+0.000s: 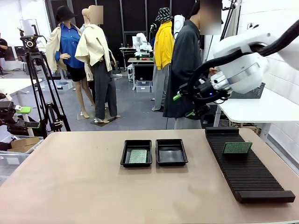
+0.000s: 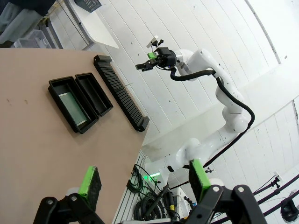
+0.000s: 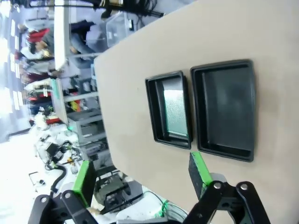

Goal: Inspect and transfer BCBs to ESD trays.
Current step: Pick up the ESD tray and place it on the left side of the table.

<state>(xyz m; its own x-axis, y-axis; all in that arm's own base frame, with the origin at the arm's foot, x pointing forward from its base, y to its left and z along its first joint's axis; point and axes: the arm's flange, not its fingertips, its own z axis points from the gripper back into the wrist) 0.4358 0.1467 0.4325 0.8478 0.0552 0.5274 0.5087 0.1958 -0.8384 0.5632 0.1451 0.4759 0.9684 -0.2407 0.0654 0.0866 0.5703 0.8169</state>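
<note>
Two black ESD trays lie side by side mid-table. The left tray (image 1: 125, 155) (image 3: 153, 112) (image 2: 57, 89) holds a green BCB (image 1: 138, 156) (image 3: 176, 112) (image 2: 74, 106). Nothing lies in the right tray (image 1: 171, 154) (image 3: 228, 112) (image 2: 94, 94). Another BCB (image 1: 237, 148) leans in the slotted rack. My right gripper (image 1: 184, 105) (image 3: 140, 176) (image 2: 150, 61) hangs open high above the table's far right part, holding nothing. My left gripper (image 1: 28, 117) (image 2: 145, 179) is open beyond the table's left edge, also holding nothing.
A long black ribbed rack (image 1: 247, 175) (image 2: 120, 91) runs along the table's right side. A person in a dark coat (image 1: 184, 70) stands at the far edge behind the trays. A camera tripod (image 1: 39, 79) stands off the far left corner.
</note>
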